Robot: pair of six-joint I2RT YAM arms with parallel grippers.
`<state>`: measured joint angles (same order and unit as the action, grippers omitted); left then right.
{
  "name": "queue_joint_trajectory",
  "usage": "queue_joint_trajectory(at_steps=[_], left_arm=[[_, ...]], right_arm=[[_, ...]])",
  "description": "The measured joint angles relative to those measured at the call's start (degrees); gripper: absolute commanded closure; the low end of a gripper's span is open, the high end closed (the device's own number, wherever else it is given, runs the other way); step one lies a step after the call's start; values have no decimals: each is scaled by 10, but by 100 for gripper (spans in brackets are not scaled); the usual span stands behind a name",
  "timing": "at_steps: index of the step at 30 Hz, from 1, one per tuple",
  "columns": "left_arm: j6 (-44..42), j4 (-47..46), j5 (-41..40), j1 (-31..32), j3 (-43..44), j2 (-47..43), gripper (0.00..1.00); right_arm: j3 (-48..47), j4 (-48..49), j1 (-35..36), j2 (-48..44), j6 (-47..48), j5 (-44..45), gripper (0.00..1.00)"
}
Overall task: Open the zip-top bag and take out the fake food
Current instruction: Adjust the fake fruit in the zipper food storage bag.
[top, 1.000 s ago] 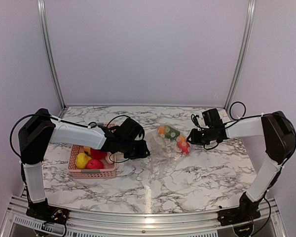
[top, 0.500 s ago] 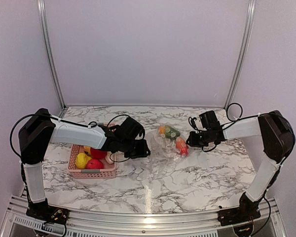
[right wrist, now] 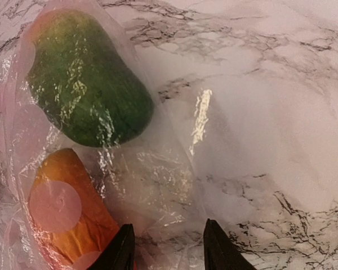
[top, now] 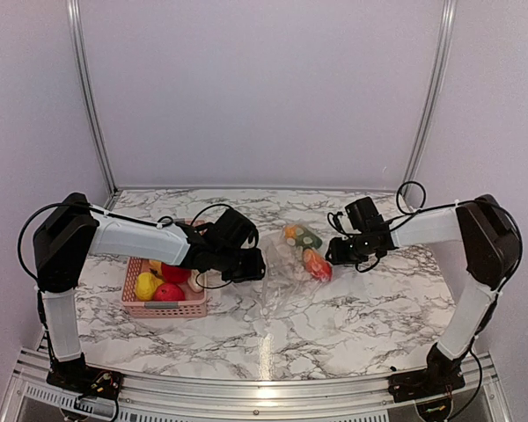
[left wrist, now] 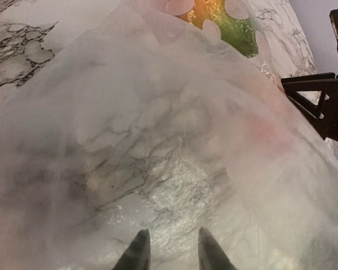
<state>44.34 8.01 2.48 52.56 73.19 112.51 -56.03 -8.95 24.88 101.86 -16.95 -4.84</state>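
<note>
The clear zip-top bag [top: 284,274] lies crumpled mid-table between my grippers. Inside it are fake food pieces: a green-and-orange one, and a red-orange one [top: 318,266]. My left gripper [top: 259,267] is at the bag's left edge. In the left wrist view its jaws [left wrist: 170,254] stand a little apart with crinkled film [left wrist: 158,140] between the tips. My right gripper [top: 328,255] is at the bag's right side. Its open jaws [right wrist: 166,247] straddle film [right wrist: 152,180] next to the red-orange piece [right wrist: 67,219], below the green piece [right wrist: 84,84].
A pink perforated basket [top: 163,309] stands left of the bag, under my left arm, holding yellow [top: 146,285] and red [top: 170,292] fake food. The right arm's black gripper shows at the right edge of the left wrist view [left wrist: 321,107]. Metal frame posts stand at the back corners.
My right gripper has moved left toward the bag, and the red-orange piece and the bag's right side have shifted left with it. The left arm has not moved.
</note>
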Motion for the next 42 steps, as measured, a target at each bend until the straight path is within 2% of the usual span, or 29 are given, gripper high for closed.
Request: queue_joint_trajectory(at_steps=[7, 14, 32, 42], left_arm=[[0, 0, 0, 0, 0, 0, 70], [0, 0, 0, 0, 0, 0, 70], [-2, 0, 0, 0, 2, 1, 69], [-2, 0, 0, 0, 2, 1, 68]], right_arm=[[-36, -36, 8, -34, 7, 17, 72], [-42, -56, 56, -62, 3, 27, 82], [-5, -43, 68, -49, -22, 35, 84], [-3, -25, 68, -44, -41, 55, 90]])
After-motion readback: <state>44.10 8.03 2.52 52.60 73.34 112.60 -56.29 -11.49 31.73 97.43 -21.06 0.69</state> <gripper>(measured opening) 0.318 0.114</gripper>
